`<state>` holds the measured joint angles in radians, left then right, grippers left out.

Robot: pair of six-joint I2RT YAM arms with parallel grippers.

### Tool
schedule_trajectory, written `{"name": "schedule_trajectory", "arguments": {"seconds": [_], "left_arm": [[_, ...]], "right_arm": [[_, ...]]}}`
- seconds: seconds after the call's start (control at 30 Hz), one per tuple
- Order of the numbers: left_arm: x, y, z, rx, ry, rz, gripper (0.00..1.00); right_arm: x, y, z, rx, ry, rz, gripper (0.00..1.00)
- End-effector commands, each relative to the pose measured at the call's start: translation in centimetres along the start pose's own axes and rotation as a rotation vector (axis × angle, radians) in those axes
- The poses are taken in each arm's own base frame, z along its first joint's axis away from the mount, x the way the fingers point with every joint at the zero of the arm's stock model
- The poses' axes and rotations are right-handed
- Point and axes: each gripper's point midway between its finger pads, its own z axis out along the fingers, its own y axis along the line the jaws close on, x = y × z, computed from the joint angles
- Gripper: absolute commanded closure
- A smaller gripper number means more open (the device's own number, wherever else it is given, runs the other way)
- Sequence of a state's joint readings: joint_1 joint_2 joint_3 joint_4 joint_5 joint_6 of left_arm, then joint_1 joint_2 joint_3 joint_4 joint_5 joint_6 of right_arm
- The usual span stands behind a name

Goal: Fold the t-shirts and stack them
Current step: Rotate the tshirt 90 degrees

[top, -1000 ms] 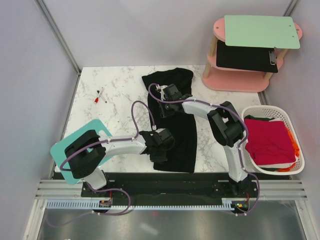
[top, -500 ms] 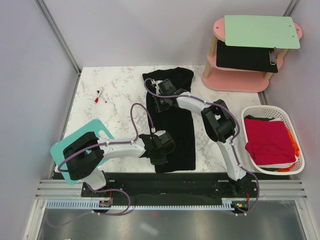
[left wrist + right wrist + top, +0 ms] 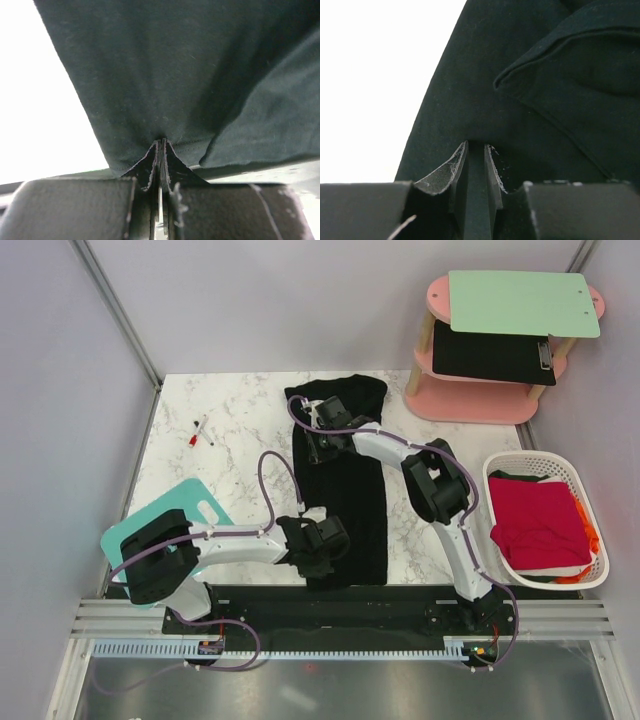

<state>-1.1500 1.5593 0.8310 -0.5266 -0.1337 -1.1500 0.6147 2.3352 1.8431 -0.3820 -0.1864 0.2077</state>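
The large black t-shirt (image 3: pixel 362 502) lies as a long narrow strip down the marble table. My left gripper (image 3: pixel 320 560) is at its near hem, close to the table's front edge. In the left wrist view the left gripper (image 3: pixel 161 143) is shut on the hem of the black t-shirt (image 3: pixel 175 75). My right gripper (image 3: pixel 319 448) is at the strip's left edge near the far end. In the right wrist view the right gripper (image 3: pixel 476 148) is part open at the black t-shirt (image 3: pixel 485 100). The crimson-red t-shirt (image 3: pixel 538 520) and a bit of orange fabric (image 3: pixel 593 540) lie in the white basket (image 3: pixel 530 458) at the right.
A pink two-tier stand (image 3: pixel 470 405) at the back right holds a pale green board (image 3: pixel 520 302) and a black clipboard (image 3: pixel 490 352). A teal cutting board (image 3: pixel 195 505) lies at the near left under the left arm. Two markers (image 3: pixel 200 430) lie at the far left.
My left gripper has drawn the near hem toward the front edge. My right gripper has moved further away and left with the shirt's edge. The black shirt is now straighter and narrower.
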Motion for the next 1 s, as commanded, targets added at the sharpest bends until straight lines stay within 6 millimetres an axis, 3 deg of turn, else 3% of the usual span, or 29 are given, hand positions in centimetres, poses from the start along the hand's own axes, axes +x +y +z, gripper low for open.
{"name": "schedule_trajectory", "arguments": {"seconds": [0.0,0.1,0.23,0.27,0.3,0.33,0.37,0.4,0.47,0.5,0.63,0.83,0.93,0.97], "left_arm": [[1.8,5.7,-1.4,-0.212,0.026,0.017,0.98],[0.4,4.6,-3.0,-0.158,-0.027,0.038,0.98],[-1.9,2.6,-5.9,-0.046,-0.134,0.053,0.97],[-2.5,2.2,-6.9,-0.009,-0.164,0.051,0.92],[-3.2,2.0,-7.4,0.006,-0.197,0.056,0.76],[-3.6,1.8,-7.8,0.021,-0.217,0.07,0.63],[-3.9,1.5,-8.2,0.044,-0.235,0.074,0.47],[-4.3,1.0,-8.3,0.063,-0.251,0.076,0.22],[-4.3,0.6,-8.0,0.086,-0.254,0.095,0.11],[-4.4,-0.6,-7.8,0.134,-0.259,0.092,0.1],[-3.9,-2.0,-5.7,0.187,-0.24,0.1,0.15],[-3.3,-3.6,-2.7,0.191,-0.2,0.107,0.22],[-3.0,-3.9,-1.7,0.184,-0.177,0.115,0.31],[-2.9,-4.2,-1.6,0.19,-0.172,0.117,0.41]], "right_arm": [[-3.4,0.9,-4.4,-0.005,-0.092,-0.033,0.73],[-5.0,1.5,-7.7,0.0,-0.146,-0.034,0.71],[-5.3,1.4,-12.3,0.035,-0.196,-0.029,0.69],[-5.2,1.0,-13.2,0.059,-0.206,-0.027,0.67],[-4.6,0.9,-14.7,0.07,-0.215,-0.024,0.66],[-4.1,0.6,-15.4,0.084,-0.213,-0.019,0.55],[-3.6,0.1,-16.0,0.103,-0.217,-0.01,0.53],[-2.6,-0.3,-17.0,0.126,-0.216,0.002,0.47],[-1.5,-1.1,-17.8,0.15,-0.208,0.01,0.38],[-0.4,-1.7,-18.3,0.172,-0.199,0.018,0.37],[2.0,-3.1,-19.3,0.211,-0.179,0.055,0.36],[3.3,-4.0,-20.8,0.23,-0.186,0.077,0.36],[3.1,-4.3,-21.4,0.236,-0.196,0.079,0.36],[3.0,-4.5,-21.6,0.238,-0.203,0.08,0.36]]}}
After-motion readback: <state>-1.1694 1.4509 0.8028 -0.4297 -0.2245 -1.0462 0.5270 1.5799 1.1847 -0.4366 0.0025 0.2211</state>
